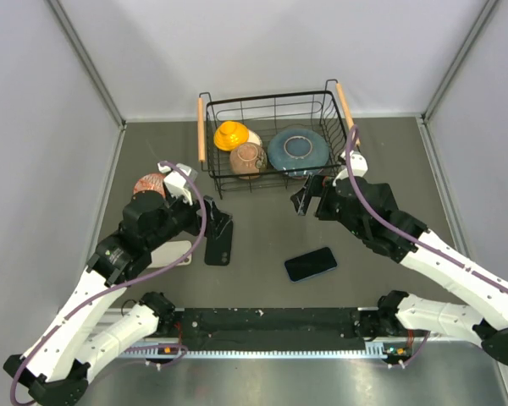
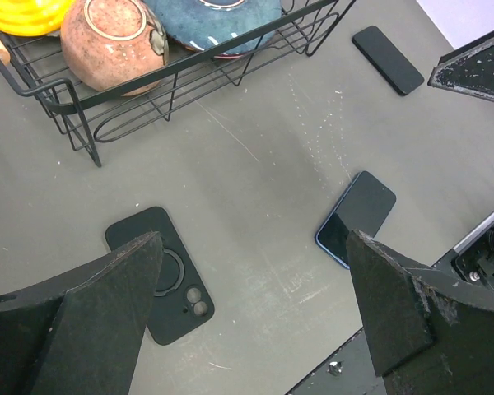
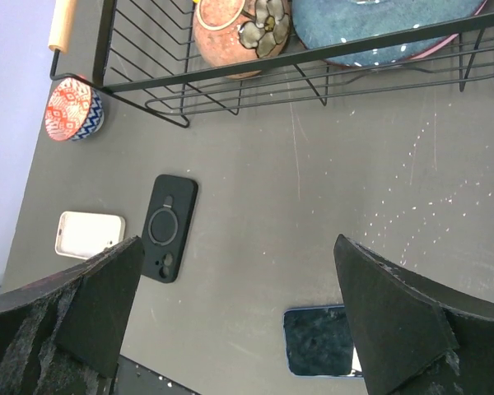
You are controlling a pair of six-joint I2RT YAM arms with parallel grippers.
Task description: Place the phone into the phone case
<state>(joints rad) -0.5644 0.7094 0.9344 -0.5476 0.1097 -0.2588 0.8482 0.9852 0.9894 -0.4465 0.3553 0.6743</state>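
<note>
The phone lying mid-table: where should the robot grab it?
Probably across its two long edges, near the middle, coming straight down from above. The phone lies flat, glossy face up, so only its thin sides offer a pinch, and nothing crowds them.

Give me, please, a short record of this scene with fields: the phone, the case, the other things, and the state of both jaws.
phone: flat on the table, dark screen up, not held
phone case: black, flat, left of the phone, apart from it
task state: phone not yet in the case
white flat object: beside the case; phone or case, cannot tell
basket: holds a yellow bowl, a pink bowl, a blue plate
red patterned bowl: on the table, outside the basket
left jaws: open, empty, above the case
right jaws: open, empty, near the basket
</note>
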